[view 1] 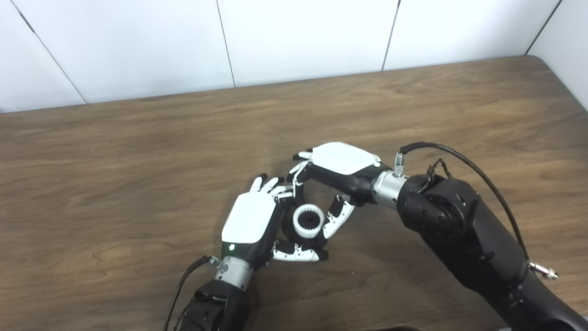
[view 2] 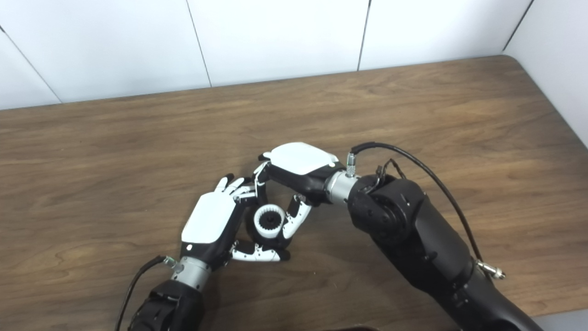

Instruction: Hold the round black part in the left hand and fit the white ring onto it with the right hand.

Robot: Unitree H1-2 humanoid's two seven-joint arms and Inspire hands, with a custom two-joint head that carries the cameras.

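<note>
Left eye view shows the white ring (view 1: 308,221) at the middle of the scene, low over the counter (view 1: 138,151) and between the two hands. It is a short, thick band with a ridged, toothed inner wall around a dark round opening, and its open face is turned up toward the cameras. It sits against the round black part (view 1: 290,226), of which only a dark curved edge shows at the ring's left and lower side; the rest is hidden by the ring and the fingers, so how far the ring is seated on it cannot be told.

The left hand (view 1: 251,220) lies just left of the ring, white back plate upward, its fingers curled around the black part and its thumb (view 1: 294,252) stretched beneath the ring along the lower edge. It is closed on the black part.

The right hand (view 1: 337,168) reaches in from the upper right, white back plate upward. Its fingers bend down at the ring's upper left, and its thumb (view 1: 337,217) presses the ring's right side, so this hand pinches the ring.

Black forearms lead from both hands to the bottom edge, each with a black cable at the silver wrist. White wall panels stand behind the brown wood-grain counter.
</note>
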